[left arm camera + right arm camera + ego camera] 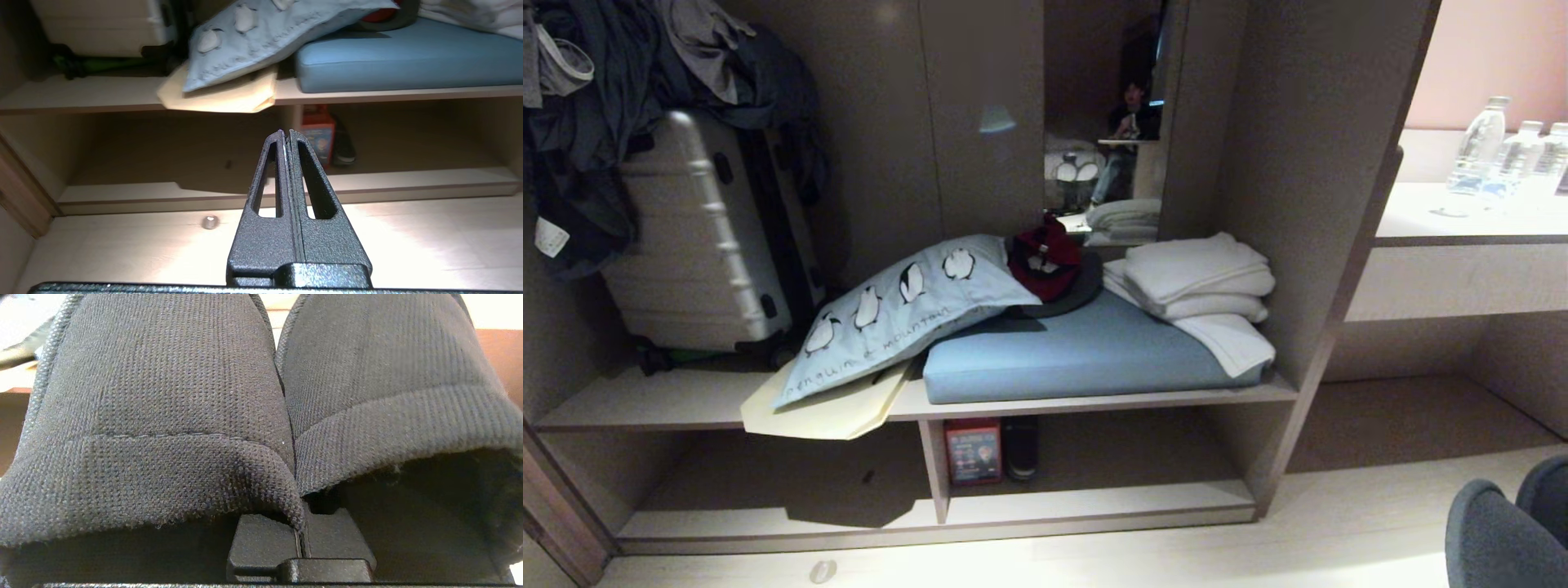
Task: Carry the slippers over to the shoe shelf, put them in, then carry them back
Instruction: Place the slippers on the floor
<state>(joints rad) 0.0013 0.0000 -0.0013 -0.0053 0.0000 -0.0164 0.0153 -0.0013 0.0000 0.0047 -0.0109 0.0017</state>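
Observation:
The two dark fabric slippers (163,396) fill the right wrist view side by side, toes pointing away. My right gripper (301,543) is shut on their touching inner edges, its fingertips hidden under the cloth. In the head view the slippers (1494,531) show at the lower right corner, above the pale floor. The shoe shelf (1094,500) is the low wood-grain cubby straight ahead, with a short upright divider (934,469). My left gripper (286,132) is shut and empty, pointing at the shoe shelf (408,179) from above the floor.
A red box (973,451) and a black shoe (1021,447) stand just right of the divider. Above lie a blue cushion (1086,351), penguin pillow (907,306), towels (1192,273) and a suitcase (698,237). A metal stud (823,571) sticks up from the floor. Water bottles (1482,143) stand on the desk.

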